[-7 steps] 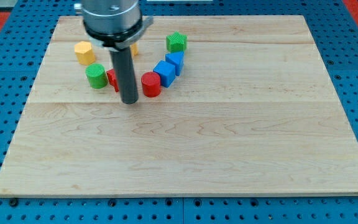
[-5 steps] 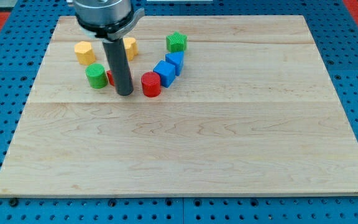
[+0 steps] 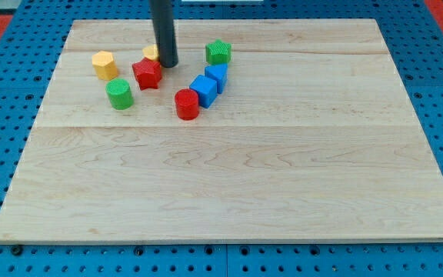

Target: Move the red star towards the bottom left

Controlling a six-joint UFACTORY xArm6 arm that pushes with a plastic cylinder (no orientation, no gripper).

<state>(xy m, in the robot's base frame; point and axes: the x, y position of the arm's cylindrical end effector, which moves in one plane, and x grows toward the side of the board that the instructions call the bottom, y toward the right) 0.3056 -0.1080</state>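
**Tip sits at the red star's upper right corner**

My tip [image 3: 167, 65] rests on the wooden board [image 3: 229, 192] near the view's top, left of centre. The rod has no jaws and holds nothing; it simply stands upright, its upper part running out of the view's top edge.

The red star [image 3: 147, 73] lies just below and to the view's left of my tip, so close that the two appear to touch, though I cannot tell for certain. The star sits in the upper left part of the board, far from the bottom left corner.

Behind the rod, a yellow block [image 3: 151, 52] peeks out on its left side; its shape is mostly hidden. A yellow hexagonal block [image 3: 104, 65] stands further to the view's left, apart from the star. A green cylinder [image 3: 119, 94] lies below and left of the star, near it but not touching.

To the view's right of my tip, a green star-like block [image 3: 218, 51] stands alone. Below it, two blue blocks run diagonally: the upper blue triangular block touching the lower blue cube [image 3: 203, 90], which in turn touches a red cylinder [image 3: 187, 104].
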